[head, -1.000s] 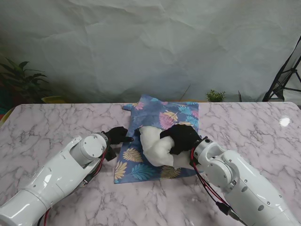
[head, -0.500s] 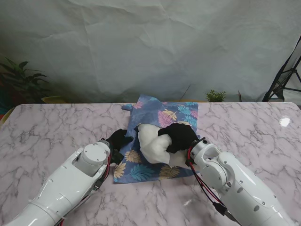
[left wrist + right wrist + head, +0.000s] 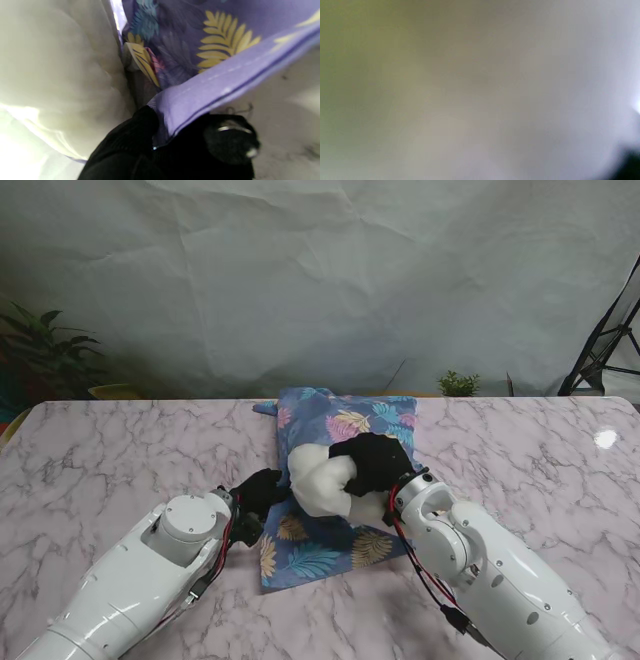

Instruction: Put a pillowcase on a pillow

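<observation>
Since a second ago your left hand [image 3: 262,490] has slid in toward the middle and dragged the pillowcase's [image 3: 345,420] open end with it — the near flap now lies narrower and further right, and the pillow [image 3: 318,480] sits a little farther from you. Your right hand [image 3: 372,463] has travelled that way too, still wrapped over the pillow.

Start with the left: its fingers are pinched together on the hem of the pillowcase [image 3: 225,85], the stitched edge running across the gloved fingertips [image 3: 140,130] with the pillow [image 3: 57,75] bulging just beside them. The right is clamped on the pillow's bunched white end; its wrist camera shows only a pale blur, so you get nothing further from there.

What matters for your next push is direction: the case's long axis runs away from you, closed end far, mouth near, and the pillow lies at that mouth with most of its bulk still outside, on top of the lower layer. So the stuffing has to go forward and slightly right from the right hand, while the left holds the hem back toward you.

You have room. Bare marble table [image 3: 120,450] spreads wide on both sides; the near edge of the case [image 3: 330,565] lies between your two forearms — that's the tight spot.
</observation>
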Available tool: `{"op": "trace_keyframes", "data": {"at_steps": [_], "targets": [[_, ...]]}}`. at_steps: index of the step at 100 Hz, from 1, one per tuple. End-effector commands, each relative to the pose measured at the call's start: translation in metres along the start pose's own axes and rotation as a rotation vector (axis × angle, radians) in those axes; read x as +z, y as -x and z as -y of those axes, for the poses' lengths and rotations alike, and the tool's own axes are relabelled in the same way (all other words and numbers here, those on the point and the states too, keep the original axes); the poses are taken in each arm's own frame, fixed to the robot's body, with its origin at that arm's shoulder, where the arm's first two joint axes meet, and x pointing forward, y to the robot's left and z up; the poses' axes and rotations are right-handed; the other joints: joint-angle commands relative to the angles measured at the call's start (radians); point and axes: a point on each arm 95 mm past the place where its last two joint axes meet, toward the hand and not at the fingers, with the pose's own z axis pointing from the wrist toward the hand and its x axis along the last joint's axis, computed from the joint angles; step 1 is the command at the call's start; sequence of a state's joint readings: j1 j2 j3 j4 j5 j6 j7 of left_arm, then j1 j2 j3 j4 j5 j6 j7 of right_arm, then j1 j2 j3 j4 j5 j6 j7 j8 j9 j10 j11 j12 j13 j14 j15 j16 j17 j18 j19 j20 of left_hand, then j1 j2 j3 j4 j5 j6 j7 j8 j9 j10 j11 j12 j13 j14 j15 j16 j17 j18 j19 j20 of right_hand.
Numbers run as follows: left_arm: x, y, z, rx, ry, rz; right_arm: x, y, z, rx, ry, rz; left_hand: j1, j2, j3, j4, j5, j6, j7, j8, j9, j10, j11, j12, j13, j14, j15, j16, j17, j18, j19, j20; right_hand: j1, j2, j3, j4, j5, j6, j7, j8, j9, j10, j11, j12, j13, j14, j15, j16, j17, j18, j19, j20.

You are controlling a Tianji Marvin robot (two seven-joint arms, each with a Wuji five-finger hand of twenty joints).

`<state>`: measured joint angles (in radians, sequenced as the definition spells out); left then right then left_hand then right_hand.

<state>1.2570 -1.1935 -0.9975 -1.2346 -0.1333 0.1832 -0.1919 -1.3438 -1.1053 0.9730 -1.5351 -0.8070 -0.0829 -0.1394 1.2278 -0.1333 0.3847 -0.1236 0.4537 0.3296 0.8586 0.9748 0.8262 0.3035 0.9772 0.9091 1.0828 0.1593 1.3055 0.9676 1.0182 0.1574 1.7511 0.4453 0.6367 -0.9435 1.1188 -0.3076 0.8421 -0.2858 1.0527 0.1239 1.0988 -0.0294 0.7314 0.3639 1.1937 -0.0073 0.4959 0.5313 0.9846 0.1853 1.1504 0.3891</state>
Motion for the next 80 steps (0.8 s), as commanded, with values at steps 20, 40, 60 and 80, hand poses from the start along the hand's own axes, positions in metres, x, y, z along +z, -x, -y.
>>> {"op": "trace_keyframes", "data": {"at_steps": [20,40,60,80], "targets": [[-0.013,-0.025,-0.029,-0.194,0.025,-0.116,0.016,-0.008,0.007,0.024,0.036,0.013,0.063,0.001,0.014,0.035,0.017,-0.011,0.111,-0.017,0.067,0.063,0.059,0.017,0.072,-0.044,0.077,0.023,0.059,-0.212,0.139,0.024,0.132,0.115,0.092,0.048,0.074,-0.029,0.12,0.006,0.037,0.024,0.074,0.03,0.121,-0.083,0.314,0.064,0.077,-0.22,0.198,0.093],[-0.024,-0.04,-0.041,-0.251,0.069,-0.175,0.028,-0.005,0.013,0.018,0.037,0.026,0.063,-0.002,0.021,0.032,0.018,-0.004,0.116,-0.023,0.072,0.061,0.061,0.018,0.078,-0.048,0.075,0.021,0.06,-0.213,0.141,0.027,0.131,0.113,0.093,0.048,0.076,-0.029,0.121,0.003,0.039,0.022,0.074,0.029,0.121,-0.084,0.317,0.061,0.077,-0.221,0.2,0.094],[-0.031,-0.04,-0.048,-0.214,0.132,-0.184,0.039,-0.002,0.016,0.027,0.057,0.06,0.063,-0.004,0.024,0.032,0.02,-0.001,0.117,-0.025,0.075,0.063,0.061,0.018,0.083,-0.051,0.074,0.02,0.06,-0.215,0.142,0.031,0.132,0.109,0.094,0.049,0.08,-0.028,0.122,0.0,0.041,0.023,0.074,0.027,0.121,-0.083,0.321,0.058,0.079,-0.22,0.202,0.094],[-0.036,-0.041,-0.055,-0.225,0.144,-0.204,0.048,0.0,0.023,0.035,0.054,0.088,0.063,-0.006,0.025,0.031,0.022,0.001,0.117,-0.026,0.077,0.066,0.06,0.018,0.086,-0.048,0.075,0.02,0.061,-0.215,0.144,0.034,0.125,0.106,0.095,0.048,0.08,-0.031,0.122,-0.004,0.043,0.025,0.074,0.026,0.121,-0.086,0.325,0.057,0.081,-0.223,0.207,0.096]]}}
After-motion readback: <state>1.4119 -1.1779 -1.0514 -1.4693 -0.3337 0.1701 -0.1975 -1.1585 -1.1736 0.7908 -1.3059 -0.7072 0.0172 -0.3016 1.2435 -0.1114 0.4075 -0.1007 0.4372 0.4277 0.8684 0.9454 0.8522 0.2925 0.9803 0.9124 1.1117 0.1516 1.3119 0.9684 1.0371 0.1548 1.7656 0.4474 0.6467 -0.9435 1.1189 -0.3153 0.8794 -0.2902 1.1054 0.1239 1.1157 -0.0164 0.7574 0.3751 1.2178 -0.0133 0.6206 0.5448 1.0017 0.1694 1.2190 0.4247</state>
